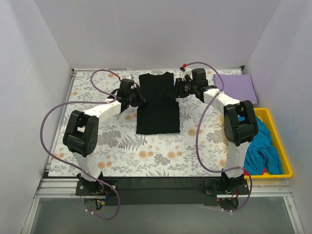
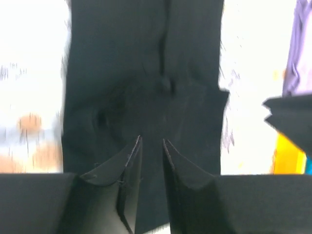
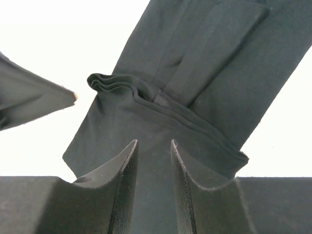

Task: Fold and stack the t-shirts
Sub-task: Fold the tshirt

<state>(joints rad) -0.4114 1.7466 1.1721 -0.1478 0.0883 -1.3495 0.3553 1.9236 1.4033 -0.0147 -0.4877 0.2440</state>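
The black t-shirt (image 1: pixel 158 114) lies as a folded rectangle on the middle of the table. My left gripper (image 1: pixel 138 96) is at its left edge near the top and my right gripper (image 1: pixel 178 89) is at its right edge. In the left wrist view the jaws (image 2: pixel 151 140) stand narrowly apart with black cloth (image 2: pixel 146 73) filling the gap. In the right wrist view the jaws (image 3: pixel 154 141) stand apart above the shirt (image 3: pixel 214 73), with a bunched ridge just beyond. A folded lavender t-shirt (image 1: pixel 236 87) lies at the back right.
A grey-and-orange floral cloth (image 1: pixel 126 151) covers the table. A yellow tray (image 1: pixel 287 161) at the right edge holds a crumpled teal t-shirt (image 1: pixel 261 146) and a bit of pink cloth (image 1: pixel 264 171). White walls close in the back and both sides.
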